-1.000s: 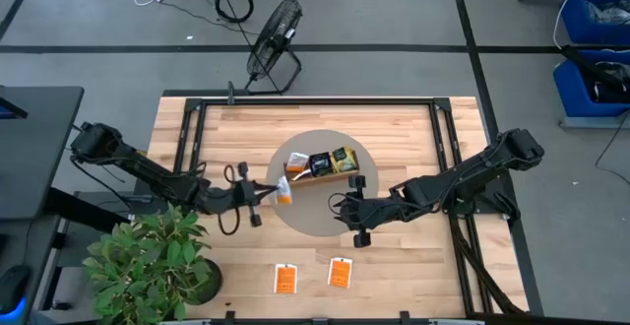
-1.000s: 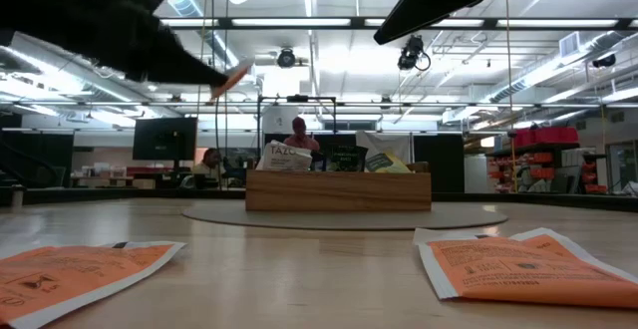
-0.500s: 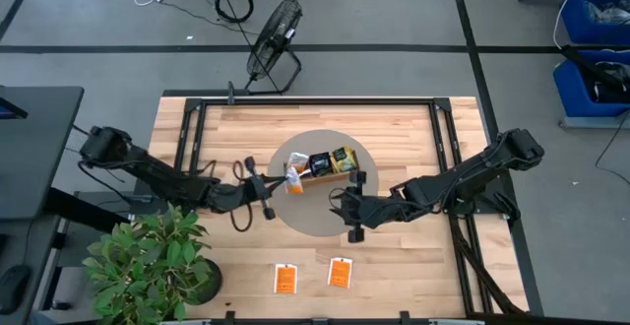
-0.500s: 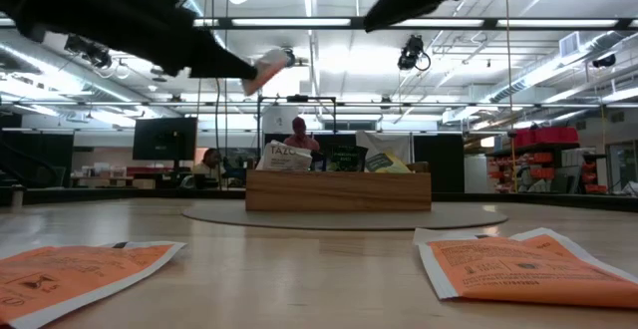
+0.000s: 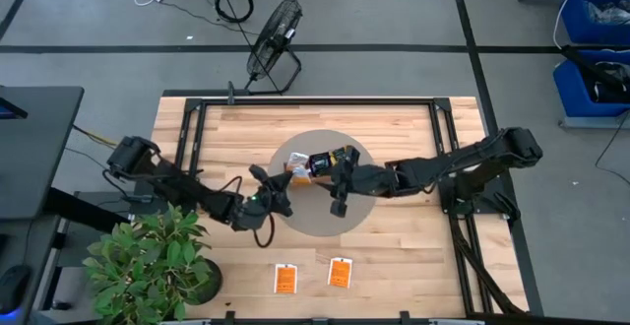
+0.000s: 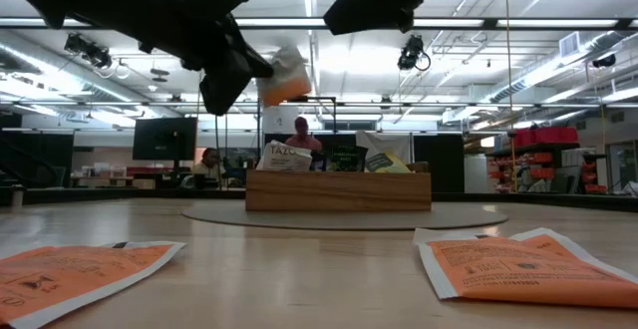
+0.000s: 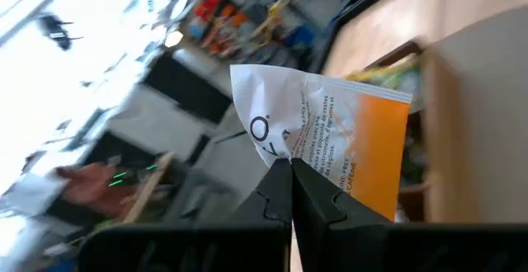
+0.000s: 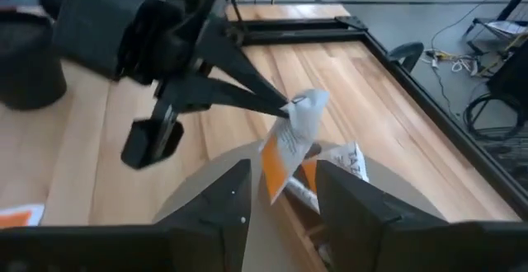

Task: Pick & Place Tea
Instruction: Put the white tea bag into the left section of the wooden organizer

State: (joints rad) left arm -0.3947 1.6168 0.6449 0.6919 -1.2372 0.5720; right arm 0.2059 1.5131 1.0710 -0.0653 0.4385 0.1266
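Wooden planks make up the table (image 5: 413,266), with a grey round mat (image 5: 305,219) at its middle and a long wooden tray (image 6: 337,190) of tea packets standing on it. The left gripper (image 5: 281,185) has its fingers pinched tight on a white-and-orange tea packet (image 7: 330,144), held in the air over the tray's left end. The right gripper (image 8: 276,191) hovers just beside it, fingers partly spread and holding nothing. Two more orange packets (image 5: 285,280) (image 5: 341,272) lie flat near the table's front edge.

White-and-orange tea packet (image 7: 330,140) (black print), dark fingers (image 7: 285,194).
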